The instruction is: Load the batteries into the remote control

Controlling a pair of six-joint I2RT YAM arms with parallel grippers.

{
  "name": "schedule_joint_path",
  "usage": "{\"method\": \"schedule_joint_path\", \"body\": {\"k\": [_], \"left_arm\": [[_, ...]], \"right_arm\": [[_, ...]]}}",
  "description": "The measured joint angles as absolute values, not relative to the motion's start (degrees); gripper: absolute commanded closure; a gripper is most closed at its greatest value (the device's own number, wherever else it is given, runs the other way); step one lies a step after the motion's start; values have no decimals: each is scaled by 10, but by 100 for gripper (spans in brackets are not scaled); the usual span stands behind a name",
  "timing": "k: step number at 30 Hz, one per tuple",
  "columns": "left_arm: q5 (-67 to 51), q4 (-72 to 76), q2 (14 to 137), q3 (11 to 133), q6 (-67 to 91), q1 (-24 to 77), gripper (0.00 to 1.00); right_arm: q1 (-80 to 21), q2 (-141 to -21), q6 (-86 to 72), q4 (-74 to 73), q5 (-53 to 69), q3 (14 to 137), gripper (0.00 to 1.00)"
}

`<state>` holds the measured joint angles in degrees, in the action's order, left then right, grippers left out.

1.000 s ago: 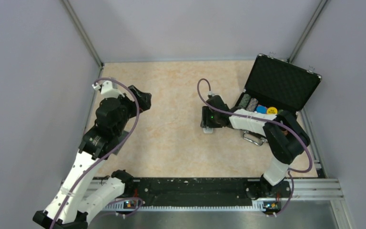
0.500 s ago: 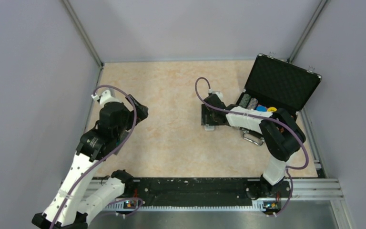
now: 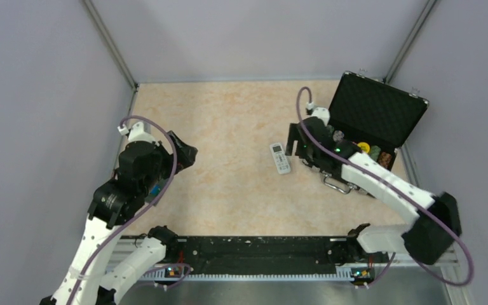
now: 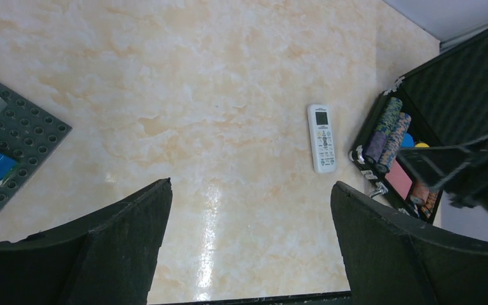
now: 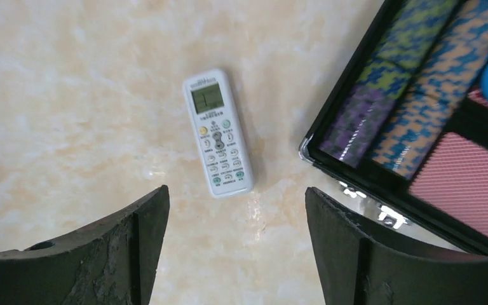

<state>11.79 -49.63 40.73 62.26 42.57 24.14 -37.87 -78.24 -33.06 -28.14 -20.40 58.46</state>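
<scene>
The remote control [image 3: 280,158] lies face-up, display end toward far wall [image 3: 260,38].

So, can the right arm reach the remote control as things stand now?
Probably yes: the open right pincer hangs above the remote control, which lies beside the poker chip case, with nothing covering it.

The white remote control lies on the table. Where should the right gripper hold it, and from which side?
Grip the remote control across its narrow width near the middle, one finger on each long edge, coming straight down. It lies flat, buttons up, on the table, so only those edges offer a hold. The gap beside the case looks sufficient.
</scene>
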Motion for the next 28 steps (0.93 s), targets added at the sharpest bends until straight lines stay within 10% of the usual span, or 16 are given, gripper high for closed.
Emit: {"method": "schedule_joint_path", "body": {"k": [5, 28], "left_arm": [[103, -510, 367, 633, 391, 241, 1], [147, -558, 156, 640, 375, 241, 1]], "right_arm": [[-379, -565, -334, -322, -253, 585, 1], [-379, -157, -289, -434, -349, 665, 1]]}}
